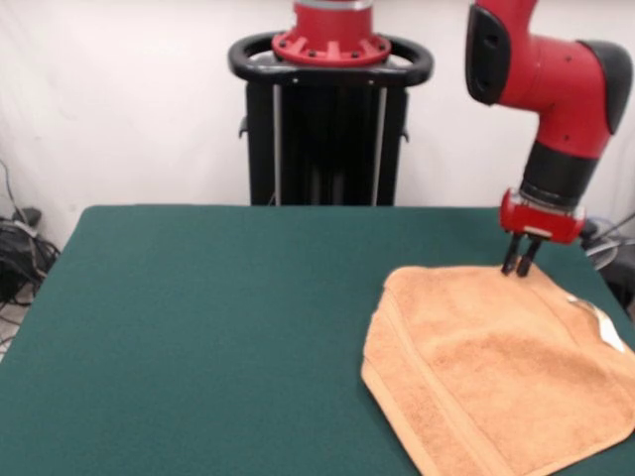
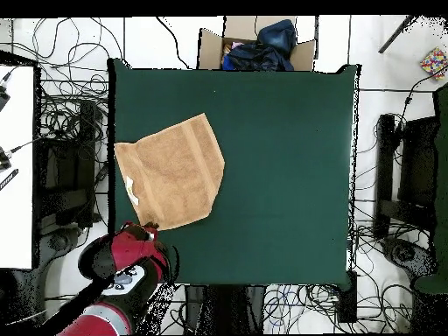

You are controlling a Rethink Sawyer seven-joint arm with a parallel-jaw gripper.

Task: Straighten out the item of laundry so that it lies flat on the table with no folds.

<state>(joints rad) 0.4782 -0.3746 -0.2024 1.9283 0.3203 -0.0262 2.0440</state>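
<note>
The orange-tan towel (image 1: 496, 367) lies on the right part of the green table (image 1: 218, 327). Its left side is folded over, giving it a slanted, five-sided outline. Its near right part runs to the table's edge. A small white tag (image 1: 606, 324) shows at its right edge. My gripper (image 1: 518, 266) points down with its tips at the towel's far edge, near the far right corner. In the overhead view the towel (image 2: 171, 171) lies at the table's left side. There the red arm (image 2: 127, 254) covers the gripper at the towel's bottom corner.
The black pedestal (image 1: 329, 129) stands behind the table's far edge. The overhead view shows a cardboard box with dark cloth (image 2: 255, 48) beyond the table's top edge. Cables lie on the floor all round, and a white bench (image 2: 16, 166) stands at the left.
</note>
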